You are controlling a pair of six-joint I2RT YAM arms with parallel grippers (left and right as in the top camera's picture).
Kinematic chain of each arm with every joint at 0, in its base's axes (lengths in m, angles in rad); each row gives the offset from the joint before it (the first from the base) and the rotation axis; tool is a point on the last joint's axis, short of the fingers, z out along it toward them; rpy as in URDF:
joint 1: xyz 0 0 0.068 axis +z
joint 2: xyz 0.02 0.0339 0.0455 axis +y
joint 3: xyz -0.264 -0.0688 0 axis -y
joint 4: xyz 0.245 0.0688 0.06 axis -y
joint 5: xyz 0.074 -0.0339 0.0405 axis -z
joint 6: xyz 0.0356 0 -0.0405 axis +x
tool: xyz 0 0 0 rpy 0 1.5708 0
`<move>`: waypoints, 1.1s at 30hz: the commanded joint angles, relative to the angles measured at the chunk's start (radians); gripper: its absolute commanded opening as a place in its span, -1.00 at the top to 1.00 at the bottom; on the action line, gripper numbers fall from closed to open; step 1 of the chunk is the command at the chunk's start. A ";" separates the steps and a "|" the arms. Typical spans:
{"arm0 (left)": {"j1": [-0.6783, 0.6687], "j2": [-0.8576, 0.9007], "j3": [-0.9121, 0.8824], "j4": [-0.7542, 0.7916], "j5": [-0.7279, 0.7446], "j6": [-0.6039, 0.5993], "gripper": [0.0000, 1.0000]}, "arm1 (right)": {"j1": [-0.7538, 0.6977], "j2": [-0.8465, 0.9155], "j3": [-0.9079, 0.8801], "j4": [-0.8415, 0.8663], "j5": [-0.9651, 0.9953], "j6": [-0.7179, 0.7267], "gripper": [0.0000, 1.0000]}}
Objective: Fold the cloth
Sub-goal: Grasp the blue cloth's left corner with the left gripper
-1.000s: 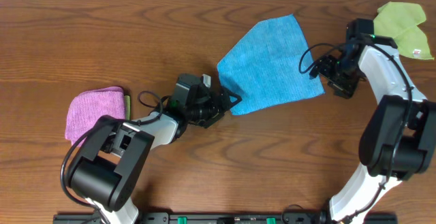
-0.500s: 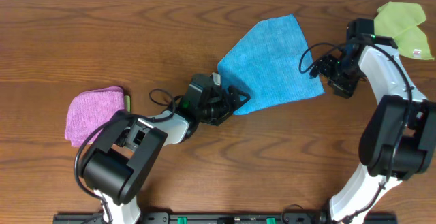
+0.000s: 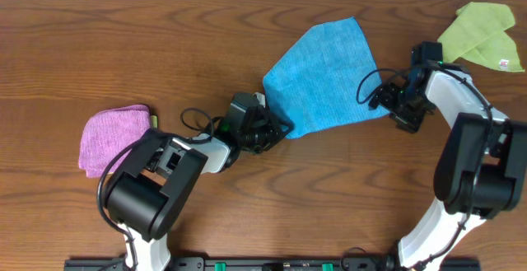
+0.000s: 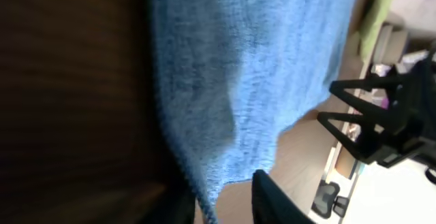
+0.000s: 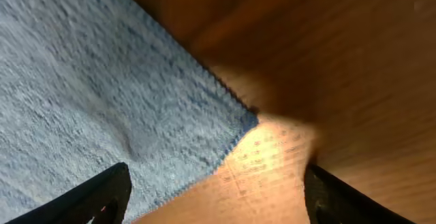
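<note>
The blue cloth (image 3: 325, 73) lies flat on the wooden table with its far left corner folded in. My left gripper (image 3: 284, 127) is at the cloth's near left corner. In the left wrist view the cloth (image 4: 238, 60) hangs its edge between the narrowed jaws of the left gripper (image 4: 225, 197). A strip of table still shows between that edge and one finger (image 4: 269, 197). My right gripper (image 3: 387, 98) stands open at the cloth's right corner. In the right wrist view the cloth (image 5: 82, 88) ends in a corner just ahead of the wide-spread right gripper (image 5: 214, 190).
A folded pink cloth (image 3: 115, 135) lies at the left of the table. A green cloth (image 3: 482, 32) lies at the far right corner. The right arm (image 4: 388, 122) shows beyond the blue cloth in the left wrist view.
My left gripper slid right onto the blue cloth's near corner and its jaws narrowed a lot. My right gripper moved slightly left and down toward the cloth's right corner.
</note>
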State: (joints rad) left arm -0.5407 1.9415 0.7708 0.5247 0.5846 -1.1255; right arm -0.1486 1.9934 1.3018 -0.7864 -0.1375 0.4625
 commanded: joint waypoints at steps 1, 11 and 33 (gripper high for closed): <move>-0.003 0.020 -0.010 -0.005 -0.011 0.011 0.56 | -0.013 0.005 -0.030 0.029 -0.002 -0.014 -0.64; -0.002 0.020 -0.010 -0.038 -0.010 0.029 0.81 | -0.021 0.005 -0.074 0.108 -0.010 -0.007 -0.53; 0.050 0.020 -0.010 -0.048 0.018 0.050 0.89 | -0.020 0.005 -0.194 0.254 -0.100 0.042 0.89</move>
State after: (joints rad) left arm -0.5140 1.9430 0.7700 0.4835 0.5812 -1.0981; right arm -0.1699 1.9461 1.1675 -0.5198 -0.1978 0.4889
